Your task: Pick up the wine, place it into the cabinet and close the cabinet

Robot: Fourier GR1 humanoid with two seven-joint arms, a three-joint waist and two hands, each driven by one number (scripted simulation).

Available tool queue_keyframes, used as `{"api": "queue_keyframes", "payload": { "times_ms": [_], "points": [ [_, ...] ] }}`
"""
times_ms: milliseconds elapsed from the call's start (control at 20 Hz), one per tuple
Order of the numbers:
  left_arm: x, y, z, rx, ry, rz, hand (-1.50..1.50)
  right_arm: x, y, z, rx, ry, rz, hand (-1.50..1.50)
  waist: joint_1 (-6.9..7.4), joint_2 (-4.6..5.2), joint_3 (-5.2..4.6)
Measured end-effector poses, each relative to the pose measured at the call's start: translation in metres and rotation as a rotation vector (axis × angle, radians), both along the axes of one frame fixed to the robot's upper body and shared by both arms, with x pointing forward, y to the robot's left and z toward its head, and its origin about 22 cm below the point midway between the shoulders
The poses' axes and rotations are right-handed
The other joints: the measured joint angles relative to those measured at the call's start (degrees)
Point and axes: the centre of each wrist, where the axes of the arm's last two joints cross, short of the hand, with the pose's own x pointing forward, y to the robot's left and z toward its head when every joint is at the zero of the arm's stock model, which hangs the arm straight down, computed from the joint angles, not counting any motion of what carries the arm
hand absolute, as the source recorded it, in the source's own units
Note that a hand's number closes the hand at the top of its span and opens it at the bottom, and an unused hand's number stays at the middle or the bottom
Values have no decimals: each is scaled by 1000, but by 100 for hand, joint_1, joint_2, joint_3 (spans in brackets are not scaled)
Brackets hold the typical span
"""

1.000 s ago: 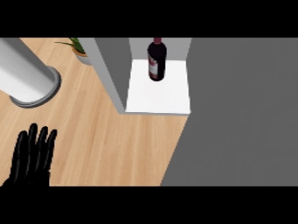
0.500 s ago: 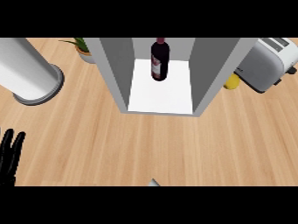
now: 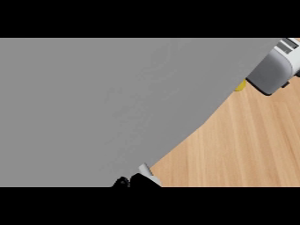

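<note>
A flat grey panel, seemingly the cabinet's door, fills the left and middle of the head view. It hides the wine bottle and the cabinet's inside. At the panel's lower corner, on the view's bottom edge, black parts of a hand show beside a small pale piece. This looks like my right hand, with too little of it in view to read its shape. My left hand does not show.
A white and grey toaster stands at the upper right on the wooden counter. A bit of something yellow peeks out between the toaster and the panel's edge.
The grey panel has swept across the view and now covers the cabinet, the bottle, the steel cylinder and the plant. My left hand has gone from the left edge.
</note>
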Motion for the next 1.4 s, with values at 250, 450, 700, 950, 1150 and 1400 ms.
{"api": "queue_keyframes", "payload": {
  "times_ms": [250, 450, 700, 950, 1150, 1400],
  "points": [
    [2, 12, 10, -7, -9, -22, -150, 37, 37, 22, -28, -8, -16, 150, 56, 27, 9],
    [7, 27, 15, -8, -17, -20, -150, 73, 62, 42, -50, -14, -38, 150, 64, 54, 11],
    [10, 35, 23, -9, -26, -32, -150, 106, 82, 55, -88, 59, 32, 150, 117, 87, 14],
    [11, 42, 28, -7, -36, -35, -150, 135, 88, 55, -177, 203, 227, 150, 144, 110, 15],
    [13, 54, 36, 2, -37, -10, -150, 169, 87, 54, -152, 265, 240, 150, 54, 83, -3],
    [11, 61, 41, 4, -42, 8, -150, 199, 84, 46, -106, 195, 159, 150, 16, 24, -48]
  ]
}}
